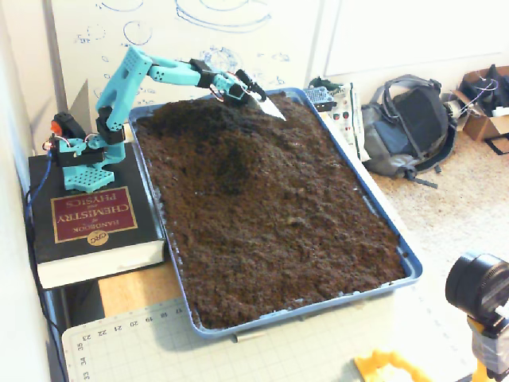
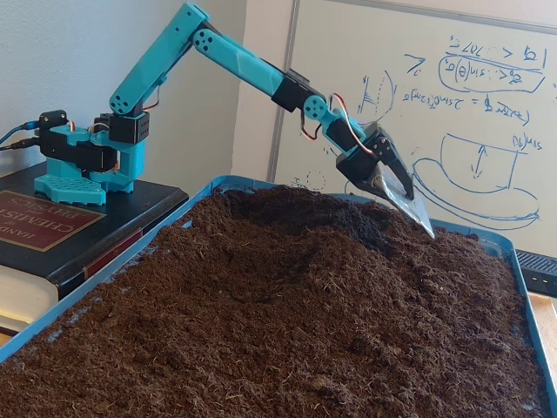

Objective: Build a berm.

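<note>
**Clerk:** From above the tray, item by item?

**Operator:** On my first fixed view: blue tray, filled with dark brown soil. Berm: raised mound at the tray's far left end, just beside the arm's base, with a darker hollow on its near slope. Turquoise arm, mounted on a thick chemistry handbook left of the tray. Claw, reaching over the tray's far edge, carries a pale pointed scoop blade whose tip sits at the soil surface. Backpack on the floor to the right.

**Clerk:** And the low side view?

**Operator:** Same berm, rising at the far rim, higher than the lumpy bed in front. Arm arches over it; claw angles down to the right, clear blade touching the soil beside the mound. Whiteboard behind.

**Clerk:** Claw state?

**Operator:** I cannot tell; the blade hides how the jaws stand.
</note>
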You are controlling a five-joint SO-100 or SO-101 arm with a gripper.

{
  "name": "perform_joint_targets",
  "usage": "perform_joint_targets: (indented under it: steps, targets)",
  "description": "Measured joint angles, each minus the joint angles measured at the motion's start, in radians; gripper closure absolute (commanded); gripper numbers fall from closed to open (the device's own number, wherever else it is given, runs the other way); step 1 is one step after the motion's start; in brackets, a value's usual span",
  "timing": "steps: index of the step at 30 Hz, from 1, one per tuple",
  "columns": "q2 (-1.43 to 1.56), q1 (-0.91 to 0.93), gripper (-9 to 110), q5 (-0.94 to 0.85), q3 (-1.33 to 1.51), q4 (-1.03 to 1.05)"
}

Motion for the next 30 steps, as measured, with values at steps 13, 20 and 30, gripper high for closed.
perform_joint_targets:
  steps: [13,20,30]
  targets:
    - [-0.137,-0.037,101,0.0,-0.009,-0.017]
    - [-0.167,-0.038,101,0.0,-0.034,-0.023]
    - [-0.135,-0.044,101,0.0,0.091,-0.038]
